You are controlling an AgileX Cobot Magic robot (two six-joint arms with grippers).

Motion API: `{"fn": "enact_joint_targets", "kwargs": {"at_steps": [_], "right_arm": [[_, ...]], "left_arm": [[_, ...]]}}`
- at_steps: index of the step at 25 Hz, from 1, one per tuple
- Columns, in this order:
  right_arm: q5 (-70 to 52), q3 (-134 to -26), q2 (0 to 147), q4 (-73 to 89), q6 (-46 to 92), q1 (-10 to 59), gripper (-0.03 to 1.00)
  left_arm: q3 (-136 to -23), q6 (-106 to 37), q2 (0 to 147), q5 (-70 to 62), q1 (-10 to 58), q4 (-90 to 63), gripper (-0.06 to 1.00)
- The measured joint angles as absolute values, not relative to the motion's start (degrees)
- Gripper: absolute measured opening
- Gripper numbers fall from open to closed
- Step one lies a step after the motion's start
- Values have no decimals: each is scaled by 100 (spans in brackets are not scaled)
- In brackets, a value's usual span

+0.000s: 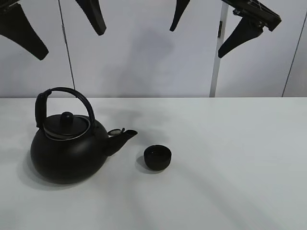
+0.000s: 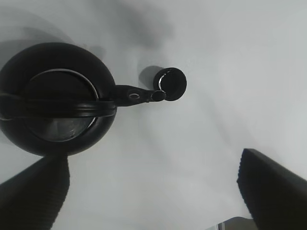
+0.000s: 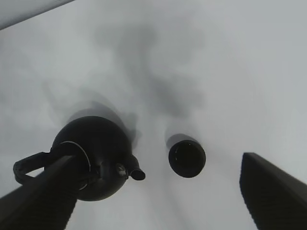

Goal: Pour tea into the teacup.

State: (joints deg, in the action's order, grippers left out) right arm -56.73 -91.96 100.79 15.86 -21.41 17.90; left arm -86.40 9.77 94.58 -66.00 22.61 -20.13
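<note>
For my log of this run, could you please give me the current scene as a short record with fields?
teacup: upright on the table, just off the spout tip, untouched
kettle: on the table, lid on, handle raised, spout toward the teacup
left gripper: jaws open, above the kettle, holding nothing
right gripper: jaws open, raised, holding nothing
pouring: not yet begun

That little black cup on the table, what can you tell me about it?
The teacup is small, round, matte black and handleless, low and bowl-like. It stands upright on the white table, mouth up, just beyond the kettle's spout and apart from it. Whether it holds anything cannot be told; its inside looks dark. Nothing touches it but the table, and both end effectors hang high above.
</note>
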Motion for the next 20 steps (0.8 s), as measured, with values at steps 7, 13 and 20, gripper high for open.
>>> {"fn": "enact_joint_targets", "kwargs": {"at_steps": [7, 13, 20], "right_arm": [[-5726, -9196, 10079, 1586, -2141, 1790, 63], [-5801, -9196, 10079, 1485, -2141, 1790, 63], [-5845, -9196, 10079, 1417, -2136, 1790, 63]], "left_arm": [[-8608, 916, 9458, -6636, 2261, -2035, 69], [-8605, 772, 9458, -6726, 2261, -2035, 69], [-8605, 722, 9458, -6679, 2261, -2035, 69]]}}
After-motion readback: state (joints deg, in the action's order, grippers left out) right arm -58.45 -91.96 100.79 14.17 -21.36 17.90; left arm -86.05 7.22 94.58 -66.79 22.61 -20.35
